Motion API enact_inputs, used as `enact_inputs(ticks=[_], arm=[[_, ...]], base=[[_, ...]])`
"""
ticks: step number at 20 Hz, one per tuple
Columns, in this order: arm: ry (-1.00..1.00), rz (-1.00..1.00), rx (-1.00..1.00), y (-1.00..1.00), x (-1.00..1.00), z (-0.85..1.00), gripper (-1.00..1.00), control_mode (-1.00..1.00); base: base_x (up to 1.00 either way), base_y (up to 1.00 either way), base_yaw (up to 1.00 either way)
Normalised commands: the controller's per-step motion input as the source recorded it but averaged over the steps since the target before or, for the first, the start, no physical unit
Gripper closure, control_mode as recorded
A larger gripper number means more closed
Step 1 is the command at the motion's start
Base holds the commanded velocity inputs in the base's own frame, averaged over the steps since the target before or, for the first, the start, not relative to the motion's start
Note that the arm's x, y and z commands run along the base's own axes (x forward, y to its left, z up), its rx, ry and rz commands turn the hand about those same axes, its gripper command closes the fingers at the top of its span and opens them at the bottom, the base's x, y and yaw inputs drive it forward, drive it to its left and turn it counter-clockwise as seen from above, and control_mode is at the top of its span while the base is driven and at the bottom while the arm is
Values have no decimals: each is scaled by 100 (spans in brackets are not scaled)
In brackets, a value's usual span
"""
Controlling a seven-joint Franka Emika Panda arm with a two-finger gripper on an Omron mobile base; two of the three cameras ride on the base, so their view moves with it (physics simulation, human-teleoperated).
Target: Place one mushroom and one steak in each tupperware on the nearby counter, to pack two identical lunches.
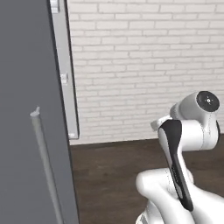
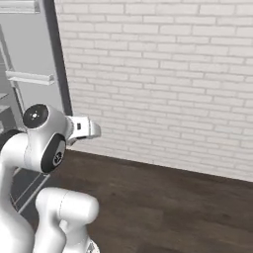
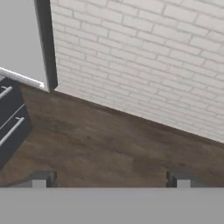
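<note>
Mushroom: cannot tell; hand (image 3: 110,179) spread wide above floor (image 3: 109,140), facing brick wall (image 3: 153,65).

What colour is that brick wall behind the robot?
The brick wall is white with pale grey mortar lines, clearest in the right base view.

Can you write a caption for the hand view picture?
Open gripper looks down at dark wooden floor beside white brick wall.
</note>
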Motion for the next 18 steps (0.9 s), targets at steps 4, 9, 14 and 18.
enact_inputs(ticks=[4,9,14,18], arm=[[0,0,0,0,0,0,-100,100],[0,0,0,0,0,0,-100,100],[0,0,0,0,0,0,-100,100],[0,0,0,0,0,0,-100,100]], base=[[100,1,8],[82,14,56],[42,2,91],[31,0,95]])
